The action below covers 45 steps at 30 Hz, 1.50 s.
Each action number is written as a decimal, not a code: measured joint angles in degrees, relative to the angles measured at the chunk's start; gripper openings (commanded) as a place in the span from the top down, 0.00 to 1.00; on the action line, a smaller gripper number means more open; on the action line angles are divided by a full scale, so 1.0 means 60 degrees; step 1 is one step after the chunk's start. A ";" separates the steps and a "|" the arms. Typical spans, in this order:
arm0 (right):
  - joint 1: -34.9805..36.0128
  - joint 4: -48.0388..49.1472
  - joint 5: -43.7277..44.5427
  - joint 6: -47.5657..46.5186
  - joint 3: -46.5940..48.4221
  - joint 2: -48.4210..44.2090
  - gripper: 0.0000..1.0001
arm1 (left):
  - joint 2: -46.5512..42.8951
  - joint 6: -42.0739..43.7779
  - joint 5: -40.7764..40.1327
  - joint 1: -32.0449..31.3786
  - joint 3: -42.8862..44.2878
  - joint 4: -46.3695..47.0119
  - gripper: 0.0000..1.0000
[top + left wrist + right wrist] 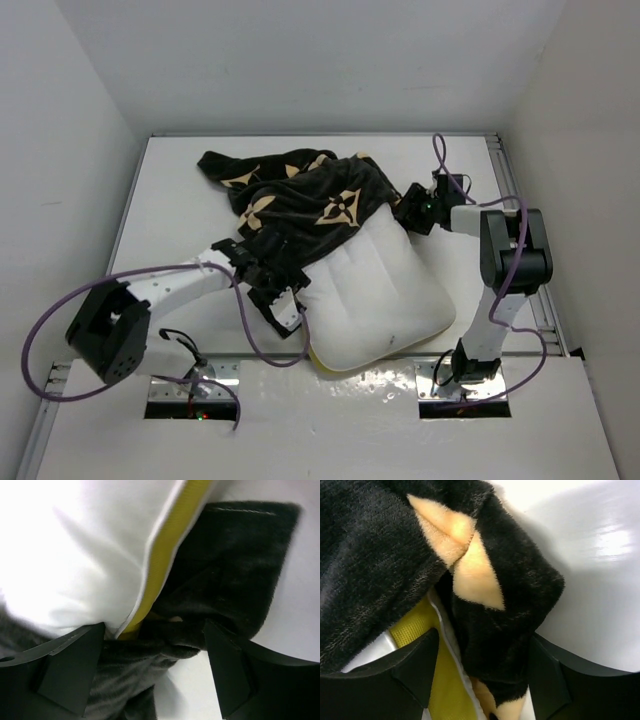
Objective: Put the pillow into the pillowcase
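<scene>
The white pillow [375, 295] lies mid-table, its far part inside the black pillowcase [300, 195] with tan flower motifs. My left gripper [278, 297] is at the pillow's left edge, by the case's opening. In the left wrist view it [155, 672] is open, with the case's hem [150, 655] and the pillow's yellow piping [167, 555] between the jaws and bare table beside the right finger. My right gripper [412, 212] is at the pillow's far right corner. In its wrist view it [482, 672] is open around the case's edge [495, 635] and the yellow piping [427, 680].
The white table [180, 190] is walled by white panels on the left, the back and the right. A metal rail [535, 300] runs along the right edge. Purple cables [60, 320] loop from both arms near their bases. The bunched far end of the case [225, 170] lies at the back left.
</scene>
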 measured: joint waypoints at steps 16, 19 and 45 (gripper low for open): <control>0.0266 0.0444 0.0499 0.0481 -0.1825 -0.1359 1.00 | -0.1217 0.1829 -0.0270 0.0015 -0.0878 -0.1446 0.18; 0.0302 0.0273 0.0492 0.0481 -0.2087 -0.2106 1.00 | -0.1421 0.1847 -0.0270 -0.0357 -0.1184 -0.1636 0.18; 0.0364 -0.1599 0.0499 0.0138 -0.2517 -0.4470 1.00 | 0.0066 0.2044 -0.0448 -0.1198 -0.2444 0.2317 1.00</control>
